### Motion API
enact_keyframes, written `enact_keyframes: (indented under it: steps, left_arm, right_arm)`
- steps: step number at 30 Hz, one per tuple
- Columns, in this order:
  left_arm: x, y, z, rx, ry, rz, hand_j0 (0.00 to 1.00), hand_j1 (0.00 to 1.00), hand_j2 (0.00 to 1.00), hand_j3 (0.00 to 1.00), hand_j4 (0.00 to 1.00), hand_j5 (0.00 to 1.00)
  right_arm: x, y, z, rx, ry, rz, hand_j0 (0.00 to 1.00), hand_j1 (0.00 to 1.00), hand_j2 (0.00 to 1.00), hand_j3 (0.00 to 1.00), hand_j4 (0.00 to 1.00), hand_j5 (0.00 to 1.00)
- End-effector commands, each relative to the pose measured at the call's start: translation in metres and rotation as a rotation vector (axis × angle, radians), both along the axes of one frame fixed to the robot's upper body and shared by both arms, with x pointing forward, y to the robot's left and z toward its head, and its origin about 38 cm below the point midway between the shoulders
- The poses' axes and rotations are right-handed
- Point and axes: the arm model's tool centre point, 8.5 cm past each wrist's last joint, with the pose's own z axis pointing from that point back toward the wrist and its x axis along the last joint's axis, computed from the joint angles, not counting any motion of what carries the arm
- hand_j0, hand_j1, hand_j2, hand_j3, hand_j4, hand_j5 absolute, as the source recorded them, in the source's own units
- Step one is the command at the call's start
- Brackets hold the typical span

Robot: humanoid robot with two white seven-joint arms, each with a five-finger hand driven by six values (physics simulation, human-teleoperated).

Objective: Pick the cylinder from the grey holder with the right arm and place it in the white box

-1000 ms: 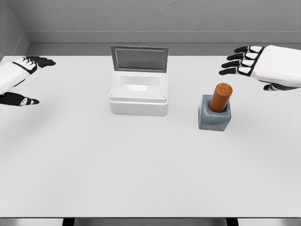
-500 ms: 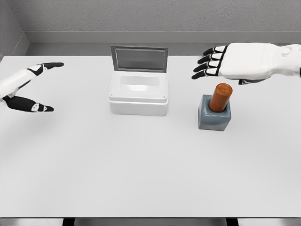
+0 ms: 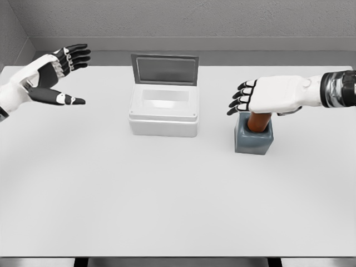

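Under right robot hand [image 3: 261, 95] | cylinder [image 3: 257, 122] in grey holder [image 3: 253, 139] | fingers spread, holding nothing

The right robot hand [image 3: 267, 95] reaches leftward, fingers extended; the left robot hand [image 3: 47, 75] is raised, fingers spread.

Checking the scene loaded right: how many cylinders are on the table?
1. The cylinder stands in the grey holder, right of the white box, its top hidden by the right robot hand. None shows inside the box.
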Motion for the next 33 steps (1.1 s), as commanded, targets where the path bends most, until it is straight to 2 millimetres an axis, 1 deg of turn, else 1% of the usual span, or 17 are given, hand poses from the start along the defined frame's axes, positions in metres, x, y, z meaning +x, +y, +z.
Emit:
enact_keyframes:
  steps: [1, 2, 4, 6, 8, 11, 12, 13, 15, 16, 17, 18, 21, 22, 23, 29, 33]
  left_arm:
    - [0.005, -0.007, -0.022, -0.029, 0.068, 0.005, 1.0, 1.0, 1.0, 1.0, 1.0, 1.0]
    - [0.009, -0.008, -0.026, -0.044, 0.074, 0.014, 1.0, 1.0, 1.0, 1.0, 1.0, 1.0]
    - [0.01, -0.011, -0.027, -0.047, 0.073, 0.012, 1.0, 1.0, 1.0, 1.0, 1.0, 1.0]
    - [0.013, -0.012, -0.027, -0.054, 0.073, 0.015, 1.0, 1.0, 1.0, 1.0, 1.0, 1.0]
    - [0.014, -0.011, -0.029, -0.044, 0.072, 0.022, 1.0, 1.0, 1.0, 1.0, 1.0, 1.0]
    - [0.015, -0.011, -0.029, -0.037, 0.068, 0.025, 1.0, 1.0, 1.0, 1.0, 1.0, 1.0]
    - [0.021, -0.016, -0.029, -0.056, 0.067, 0.024, 1.0, 1.0, 1.0, 1.0, 1.0, 1.0]
    - [0.024, -0.019, -0.033, -0.071, 0.079, 0.03, 1.0, 1.0, 1.0, 1.0, 1.0, 1.0]
    - [0.03, -0.016, -0.034, -0.073, 0.083, 0.047, 1.0, 1.0, 1.0, 1.0, 1.0, 1.0]
    - [0.031, -0.018, -0.033, -0.078, 0.081, 0.045, 1.0, 1.0, 1.0, 1.0, 1.0, 1.0]
    - [0.033, -0.018, -0.036, -0.084, 0.09, 0.052, 1.0, 1.0, 1.0, 1.0, 1.0, 1.0]
    - [0.036, -0.023, -0.035, -0.094, 0.086, 0.046, 1.0, 1.0, 1.0, 1.0, 1.0, 1.0]
    - [0.038, -0.024, -0.037, -0.104, 0.091, 0.05, 1.0, 1.0, 1.0, 1.0, 1.0, 1.0]
    - [0.04, -0.023, -0.038, -0.107, 0.095, 0.057, 1.0, 1.0, 1.0, 1.0, 1.0, 1.0]
    - [0.043, -0.026, -0.038, -0.117, 0.098, 0.059, 1.0, 1.0, 1.0, 1.0, 1.0, 1.0]
    - [0.045, -0.022, -0.039, -0.101, 0.098, 0.071, 1.0, 1.0, 1.0, 1.0, 1.0, 1.0]
    - [0.046, -0.023, -0.038, -0.096, 0.095, 0.07, 1.0, 1.0, 1.0, 1.0, 1.0, 1.0]
  right_arm:
    - [0.003, 0.0, -0.004, -0.004, 0.005, -0.008, 0.97, 0.97, 0.97, 0.97, 0.97, 0.97]
    - [0.003, 0.0, -0.005, -0.006, 0.007, -0.007, 0.97, 0.97, 0.97, 0.97, 0.97, 0.97]
    - [0.003, 0.0, -0.005, -0.009, 0.005, -0.007, 0.94, 0.94, 0.94, 0.94, 0.94, 0.94]
    - [0.005, 0.001, -0.006, -0.018, -0.002, -0.008, 0.94, 0.94, 0.94, 0.94, 0.94, 0.94]
    - [0.009, -0.004, -0.008, -0.019, 0.003, -0.03, 0.94, 0.94, 0.94, 0.94, 0.94, 0.94]
    - [0.009, -0.004, -0.008, -0.019, 0.003, -0.03, 0.94, 0.94, 0.94, 0.94, 0.94, 0.94]
    - [0.009, -0.004, -0.008, -0.019, 0.003, -0.027, 0.9, 0.9, 0.9, 0.9, 0.9, 0.9]
    - [0.009, -0.004, -0.007, -0.021, 0.001, -0.027, 0.89, 0.89, 0.89, 0.89, 0.89, 0.89]
    - [0.008, -0.003, -0.009, -0.025, 0.003, -0.023, 0.83, 0.83, 0.83, 0.83, 0.83, 0.83]
    - [0.008, -0.003, -0.01, -0.032, 0.0, -0.024, 0.83, 0.83, 0.83, 0.83, 0.83, 0.83]
    - [0.008, -0.004, -0.01, -0.038, -0.004, -0.025, 0.79, 0.79, 0.79, 0.79, 0.79, 0.79]
    - [0.008, -0.004, -0.01, -0.039, -0.005, -0.025, 0.79, 0.79, 0.79, 0.79, 0.79, 0.79]
    - [0.009, -0.004, -0.011, -0.055, -0.014, -0.026, 0.77, 0.77, 0.77, 0.77, 0.77, 0.77]
    - [0.009, -0.004, -0.011, -0.055, -0.014, -0.026, 0.75, 0.75, 0.75, 0.75, 0.75, 0.75]
    - [0.008, -0.004, -0.014, -0.06, -0.006, -0.023, 0.69, 0.69, 0.69, 0.69, 0.69, 0.69]
    - [0.007, -0.003, -0.017, -0.065, 0.001, -0.019, 0.67, 0.67, 0.67, 0.67, 0.67, 0.67]
    - [0.007, -0.003, -0.018, -0.071, -0.001, -0.019, 0.59, 0.59, 0.59, 0.59, 0.59, 0.59]
